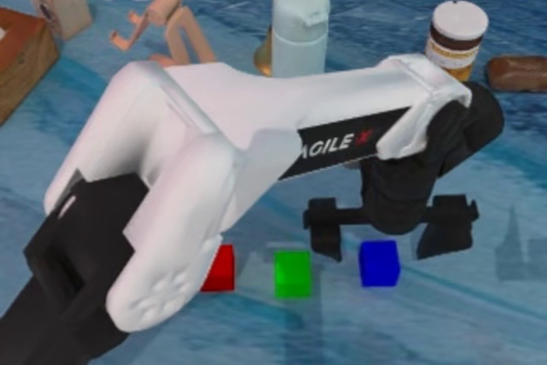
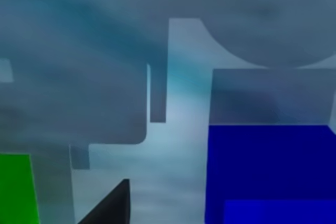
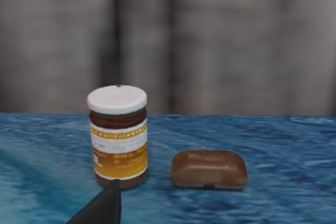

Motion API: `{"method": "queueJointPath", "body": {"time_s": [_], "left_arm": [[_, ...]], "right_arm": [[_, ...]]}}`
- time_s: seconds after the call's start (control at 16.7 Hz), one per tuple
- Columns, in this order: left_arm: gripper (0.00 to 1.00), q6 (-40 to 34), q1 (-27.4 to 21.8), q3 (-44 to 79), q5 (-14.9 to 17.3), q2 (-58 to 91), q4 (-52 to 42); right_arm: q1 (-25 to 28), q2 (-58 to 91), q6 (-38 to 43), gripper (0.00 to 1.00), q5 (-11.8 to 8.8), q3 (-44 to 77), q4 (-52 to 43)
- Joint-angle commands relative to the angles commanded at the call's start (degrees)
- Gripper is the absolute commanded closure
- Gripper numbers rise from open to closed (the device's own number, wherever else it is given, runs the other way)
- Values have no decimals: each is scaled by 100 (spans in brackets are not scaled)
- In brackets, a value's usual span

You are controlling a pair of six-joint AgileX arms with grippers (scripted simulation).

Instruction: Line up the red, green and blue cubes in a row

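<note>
I have the left arm stretched across the desk (image 1: 479, 314) from the top view's left, its tool (image 1: 389, 226) hanging just above and behind the blue cube (image 1: 379, 263). The two black fingers stand wide apart, one on each side above the cube and neither touching it, so the tool is released and carries nothing. In the left wrist view the blue cube (image 2: 270, 174) fills one side, the green cube (image 2: 18, 188) shows at the far edge, and bare desk lies between them.

The cubes sit toward the front of the desk: the red cube (image 1: 220, 267), half hidden under the arm's white casing, then the green cube (image 1: 292, 273) near it, then the blue one, all apart from each other. They look to me close to level and evenly spaced, so I judge the row is as good as made and this is the letting-go of the last cube.

Next I would lift the tool straight up, keeping the fingers spread so neither clips the blue cube, then pull the arm back without sweeping the casing over the red one.

The right arm is parked off the top view; its wrist camera looks at a jar (image 3: 117, 136) and a brown soap-like block (image 3: 209, 169), and I cannot tell that tool's state
</note>
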Motion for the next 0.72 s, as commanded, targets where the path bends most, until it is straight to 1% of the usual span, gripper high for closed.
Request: {"method": "queueJointPath", "body": {"time_s": [0.3,0.6,0.72], "left_arm": [[0,-5,16,100,-5,1,-100],[0,-28,88,981,-6,-103,-1145],[0,-20,109,1240,-3,-157,-1413]], "right_arm": [[0,0,0,0,0,0,0],[0,0,0,0,0,0,0],[0,0,0,0,0,0,0]]}}
